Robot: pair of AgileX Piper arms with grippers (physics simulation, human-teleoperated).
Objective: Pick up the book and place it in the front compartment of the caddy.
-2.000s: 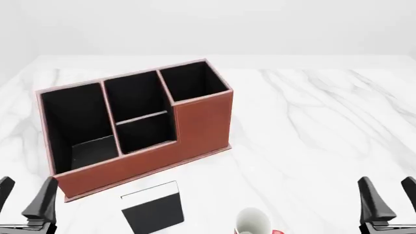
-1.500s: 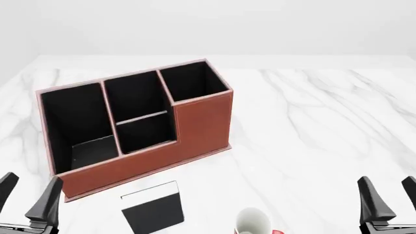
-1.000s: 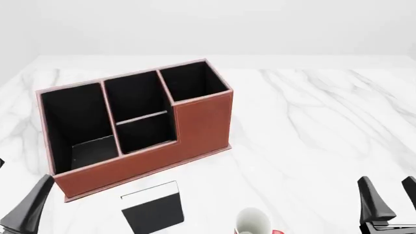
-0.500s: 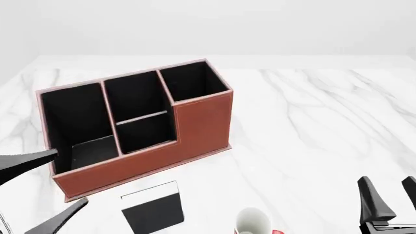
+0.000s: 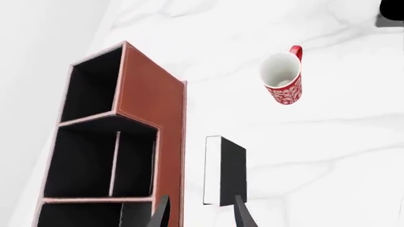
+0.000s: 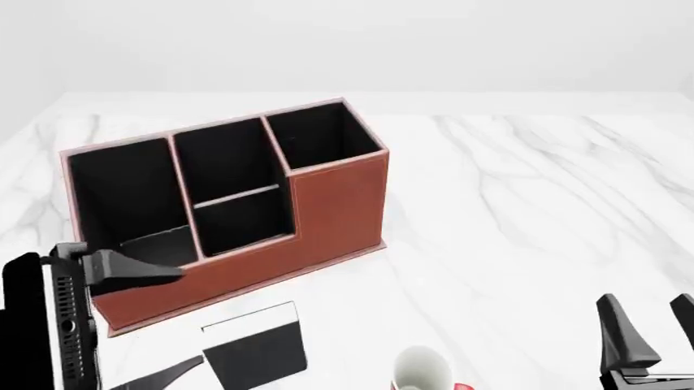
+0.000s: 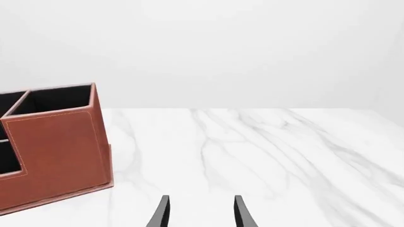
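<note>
Marble table (image 6: 521,203): fingers (image 6: 136,270) apart (seemingly empty).

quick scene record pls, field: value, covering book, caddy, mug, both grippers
book: standing upright on the table, near side of the caddy, apart from it
caddy: upright on the table; compartments look empty
front compartment: nothing in it
mug: red and white, on the table to the right of the book, apart from it
left gripper: open, fingers spread just left of the book, holding nothing
right gripper: open, low at the near right, holding nothing
task state: book not yet picked up
</note>
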